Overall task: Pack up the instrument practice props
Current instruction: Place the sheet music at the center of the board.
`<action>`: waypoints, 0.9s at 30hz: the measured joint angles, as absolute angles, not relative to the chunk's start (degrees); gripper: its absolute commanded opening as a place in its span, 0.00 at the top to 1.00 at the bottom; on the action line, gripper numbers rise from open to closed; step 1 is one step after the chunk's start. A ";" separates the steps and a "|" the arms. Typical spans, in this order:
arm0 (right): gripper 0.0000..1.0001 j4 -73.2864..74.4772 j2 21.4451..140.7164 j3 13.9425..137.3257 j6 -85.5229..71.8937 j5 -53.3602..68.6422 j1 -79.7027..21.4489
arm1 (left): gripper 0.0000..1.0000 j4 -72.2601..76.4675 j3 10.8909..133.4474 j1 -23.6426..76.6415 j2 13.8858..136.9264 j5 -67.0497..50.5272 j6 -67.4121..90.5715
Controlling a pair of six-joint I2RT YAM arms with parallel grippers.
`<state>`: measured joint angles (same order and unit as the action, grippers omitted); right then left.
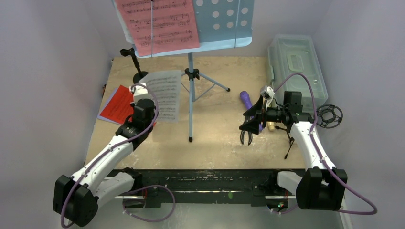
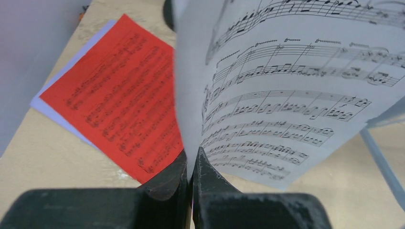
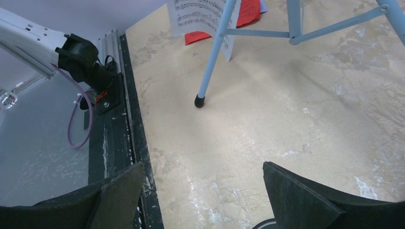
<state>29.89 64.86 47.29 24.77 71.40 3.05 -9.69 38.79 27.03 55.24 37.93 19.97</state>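
My left gripper (image 1: 144, 99) (image 2: 191, 155) is shut on the lower edge of a white sheet-music page (image 1: 165, 95) (image 2: 286, 95), held up off the table. A red page (image 1: 118, 105) (image 2: 119, 100) lies flat on a pale sheet at the left edge. The light-blue music desk (image 1: 224, 21) carries a pink-red page (image 1: 157, 24) on its tripod legs (image 1: 191, 95) (image 3: 212, 62). My right gripper (image 1: 246, 137) (image 3: 203, 164) hangs open over the black pliers, in front of the purple microphone (image 1: 246, 99). A cream microphone (image 1: 271, 127) peeks from behind it. A black mic tripod (image 1: 289, 138) lies beside the right arm.
The black round-base pole (image 1: 138, 71) stands at the back left. A translucent grey-green box (image 1: 296, 62) sits closed at the back right, with a black ring-shaped mic holder (image 1: 329, 116) near it. The black rail (image 3: 119, 124) runs along the table's near edge.
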 measured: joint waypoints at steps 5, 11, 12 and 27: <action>0.01 30.11 64.86 47.40 25.30 71.33 3.05 | 1.00 -8.23 38.79 19.44 58.96 37.74 20.53; 0.01 30.94 64.86 47.66 26.24 71.22 3.05 | 1.00 -6.26 39.13 9.52 64.71 34.85 22.76; 0.01 31.14 64.86 47.66 26.44 71.22 3.05 | 1.00 -6.00 39.38 8.12 65.78 34.26 23.49; 0.01 33.36 64.86 47.99 28.45 71.20 3.05 | 0.44 -12.62 46.98 -2.20 80.40 33.85 38.48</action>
<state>33.36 64.86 47.99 28.45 71.20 3.05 -12.62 46.98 -2.20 80.40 33.85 38.48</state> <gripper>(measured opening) 0.987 0.298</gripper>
